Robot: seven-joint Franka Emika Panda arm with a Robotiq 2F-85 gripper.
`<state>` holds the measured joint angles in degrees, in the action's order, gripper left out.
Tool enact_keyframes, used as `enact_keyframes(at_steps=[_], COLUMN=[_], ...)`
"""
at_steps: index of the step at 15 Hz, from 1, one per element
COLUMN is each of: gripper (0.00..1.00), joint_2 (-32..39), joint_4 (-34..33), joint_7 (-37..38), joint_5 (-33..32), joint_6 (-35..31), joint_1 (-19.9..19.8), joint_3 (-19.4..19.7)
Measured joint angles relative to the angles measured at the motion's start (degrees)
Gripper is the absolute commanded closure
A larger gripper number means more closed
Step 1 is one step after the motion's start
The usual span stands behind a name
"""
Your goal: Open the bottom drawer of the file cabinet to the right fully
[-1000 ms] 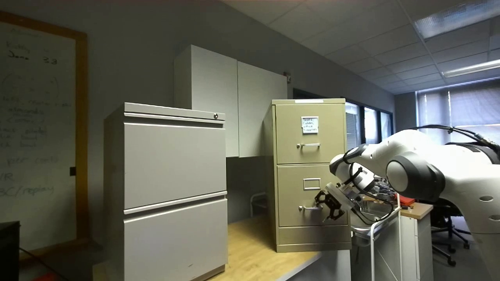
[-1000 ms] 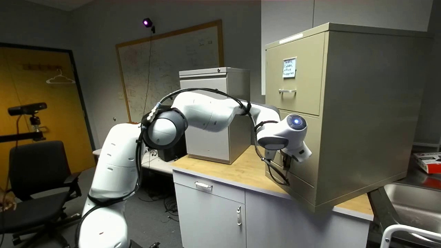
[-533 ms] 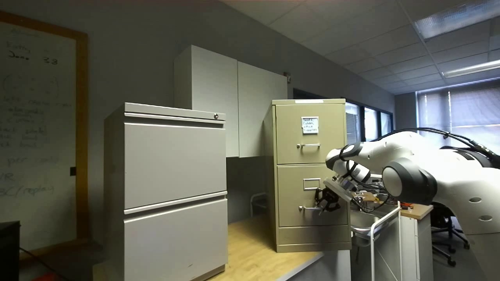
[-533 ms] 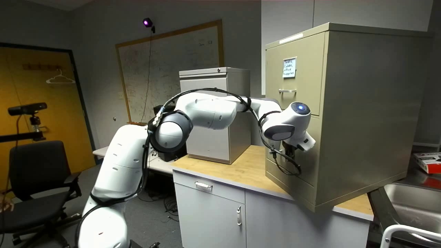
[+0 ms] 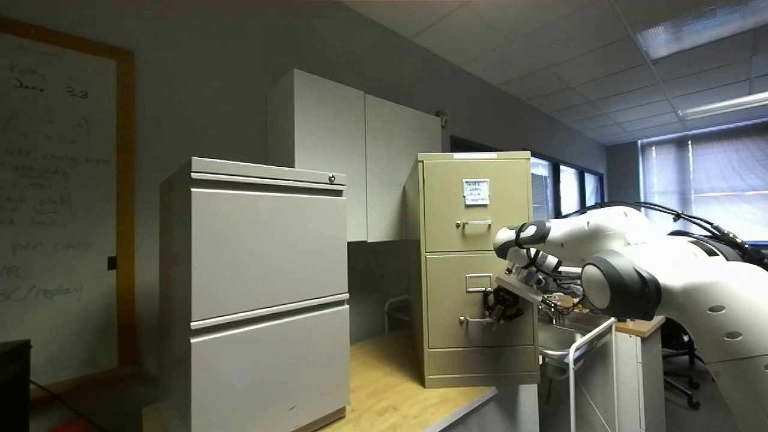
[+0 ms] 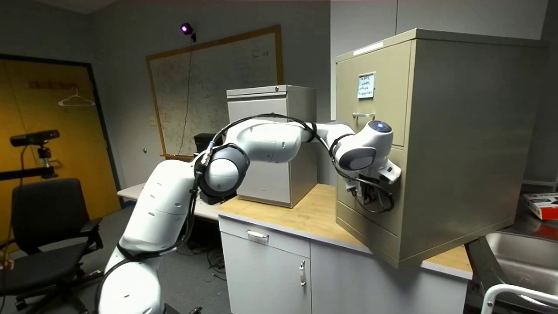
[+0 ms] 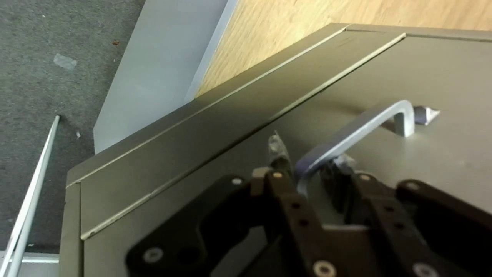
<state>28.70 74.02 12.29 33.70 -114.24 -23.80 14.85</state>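
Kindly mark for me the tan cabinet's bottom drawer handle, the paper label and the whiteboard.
Bottom drawer handle [image 7: 355, 134]: wrist view, on its metal bar.
Paper label [image 6: 366, 86]: in an exterior view, middle of its sheet.
Whiteboard [image 6: 220, 85]: in an exterior view, on its writing surface.

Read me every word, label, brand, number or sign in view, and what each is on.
"Tools, Cables, office supplies": handwritten, blurred paper label on the top drawer of the file cabinet.
"replay": whiteboard; the rest is too faint or blurred.
Red-and-white box: print too small to read.
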Motion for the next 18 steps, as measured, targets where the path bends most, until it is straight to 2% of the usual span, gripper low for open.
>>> enact_keyframes(at_steps=[4, 11, 18], gripper=[0.93, 0.93, 0.93], joint_2=[-0.74, -5.15, -9.03], joint_4=[1.22, 9.67, 16.98], joint_7=[-1.56, -11.14, -19.66], joint_5=[-0.83, -0.61, 3.34], joint_6=[-1.41, -11.22, -17.97], joint_1=[0.44, 1.88, 0.24], joint_3=[-0.01, -0.41, -3.15])
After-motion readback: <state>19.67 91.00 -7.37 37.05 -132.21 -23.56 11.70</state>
